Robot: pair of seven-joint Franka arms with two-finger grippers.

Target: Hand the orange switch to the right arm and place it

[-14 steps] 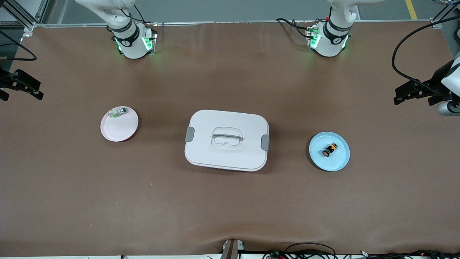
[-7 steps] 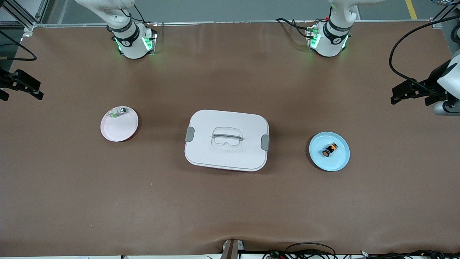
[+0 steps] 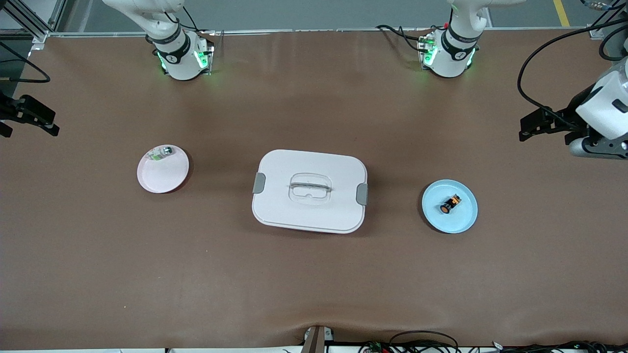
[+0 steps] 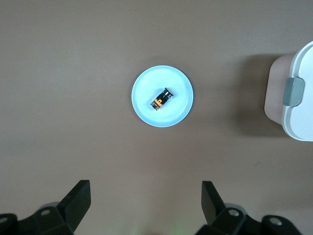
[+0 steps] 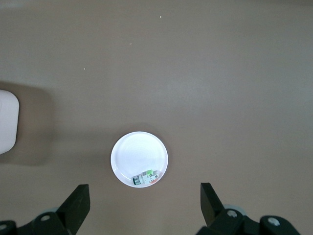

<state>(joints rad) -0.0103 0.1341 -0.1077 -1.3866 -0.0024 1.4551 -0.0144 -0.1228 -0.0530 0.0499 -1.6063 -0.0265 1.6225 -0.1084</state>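
The orange switch point(image 3: 450, 204) lies on its side on a light blue plate point(image 3: 463, 218) toward the left arm's end of the table. In the left wrist view the orange switch point(image 4: 162, 98) and the plate point(image 4: 146, 112) show well away from my left gripper point(image 4: 145, 200), which is open and empty. That left gripper point(image 3: 543, 131) hangs high over bare table at the left arm's end. My right gripper point(image 3: 28, 128) waits high over the right arm's end, also open and empty point(image 5: 145, 203).
A white lidded box point(image 3: 310, 191) with grey latches sits mid-table between the plates. A pale pink plate point(image 3: 162, 176) toward the right arm's end holds a clear-green-and-silver part point(image 3: 162, 153); that part point(image 5: 146, 177) and plate point(image 5: 139, 154) also show in the right wrist view.
My left gripper has swung inward over the table from the edge of the view, toward the blue plate's side. The right arm and all objects have stayed still.
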